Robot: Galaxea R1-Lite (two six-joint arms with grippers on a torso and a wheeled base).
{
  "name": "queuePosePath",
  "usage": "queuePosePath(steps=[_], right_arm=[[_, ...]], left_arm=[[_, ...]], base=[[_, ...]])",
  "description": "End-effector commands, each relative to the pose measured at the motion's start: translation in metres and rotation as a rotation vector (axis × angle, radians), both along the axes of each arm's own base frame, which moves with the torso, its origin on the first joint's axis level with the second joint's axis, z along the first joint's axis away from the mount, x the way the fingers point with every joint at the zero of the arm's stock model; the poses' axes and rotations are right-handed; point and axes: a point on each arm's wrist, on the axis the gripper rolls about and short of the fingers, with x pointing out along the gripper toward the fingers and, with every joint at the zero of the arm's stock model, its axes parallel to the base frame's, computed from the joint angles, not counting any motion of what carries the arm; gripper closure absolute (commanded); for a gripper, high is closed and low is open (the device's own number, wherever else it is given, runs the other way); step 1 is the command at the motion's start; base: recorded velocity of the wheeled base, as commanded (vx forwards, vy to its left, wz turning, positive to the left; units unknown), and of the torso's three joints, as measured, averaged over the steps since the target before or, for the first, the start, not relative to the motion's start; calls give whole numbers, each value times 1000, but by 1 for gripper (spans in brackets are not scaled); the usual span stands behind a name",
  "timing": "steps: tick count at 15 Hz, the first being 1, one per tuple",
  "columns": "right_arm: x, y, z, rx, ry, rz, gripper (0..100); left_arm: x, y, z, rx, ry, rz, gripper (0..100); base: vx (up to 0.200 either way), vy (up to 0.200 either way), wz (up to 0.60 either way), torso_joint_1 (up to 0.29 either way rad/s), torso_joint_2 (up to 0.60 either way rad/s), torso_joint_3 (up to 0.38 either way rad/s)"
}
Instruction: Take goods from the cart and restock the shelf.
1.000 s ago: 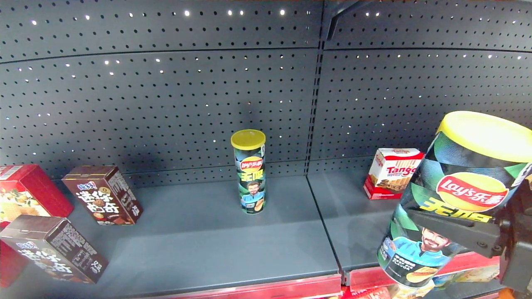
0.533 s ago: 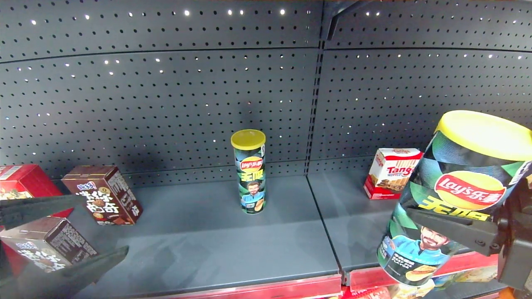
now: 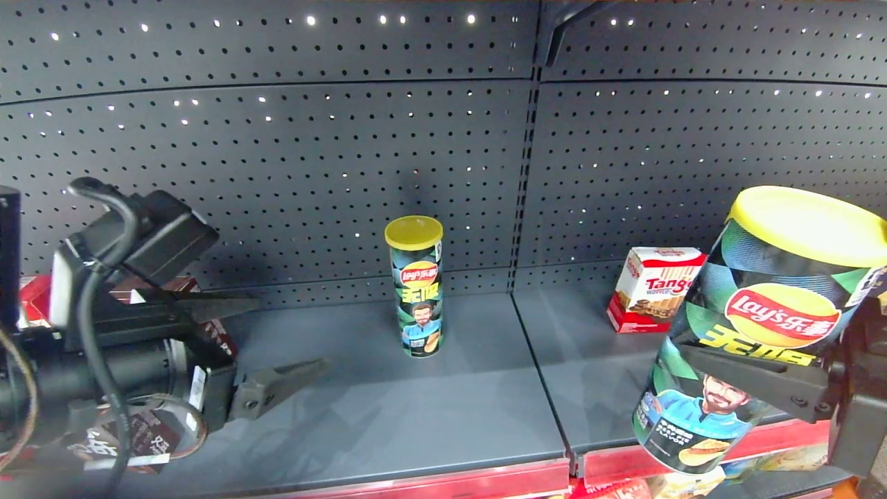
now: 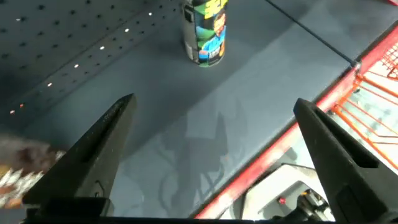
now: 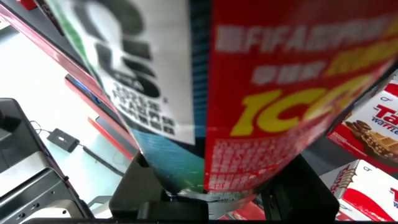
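Dark grey pegboard backs the grey metal shelf, which has a seam between two panels and a red strip along its front edge.

The left gripper hangs over the shelf's left part with its two dark fingers spread wide and nothing between them. From the left wrist the same fingers frame bare shelf. The arm behind it covers most of the brown box and red box at the left end, so their pose cannot be read.

The held chip can, yellow-lidded and tilted slightly, sits at the right in front of the shelf edge, cut off by the frame. The right gripper pinches it around the lower body. One finger crosses the label and the other is hidden behind. The right wrist view shows blurred print and wafer boxes beyond.

A white and red wafer box stands near the wall on the right panel. A standing chip can is upright mid-shelf, apart from both grippers.
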Motion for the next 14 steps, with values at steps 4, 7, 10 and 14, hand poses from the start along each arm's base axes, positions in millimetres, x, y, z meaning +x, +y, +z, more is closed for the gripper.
queuePosePath(steps=[4, 7, 10, 14], right_arm=[[0, 0, -1, -2, 2, 2, 100], [1, 0, 1, 2, -3, -1, 100], [1, 0, 1, 3, -1, 0, 100], [0, 0, 2, 14, 2, -2, 100]], left_arm=[[44, -20, -29, 34, 68, 0, 0], [50, -22, -29, 38, 78, 9, 0], [70, -24, -40, 37, 101, 19, 0], [77, -28, -41, -50, 102, 30, 0]], base=[[0, 0, 0, 0, 0, 0], [0, 0, 0, 0, 0, 0], [0, 0, 0, 0, 0, 0], [0, 0, 0, 0, 0, 0]])
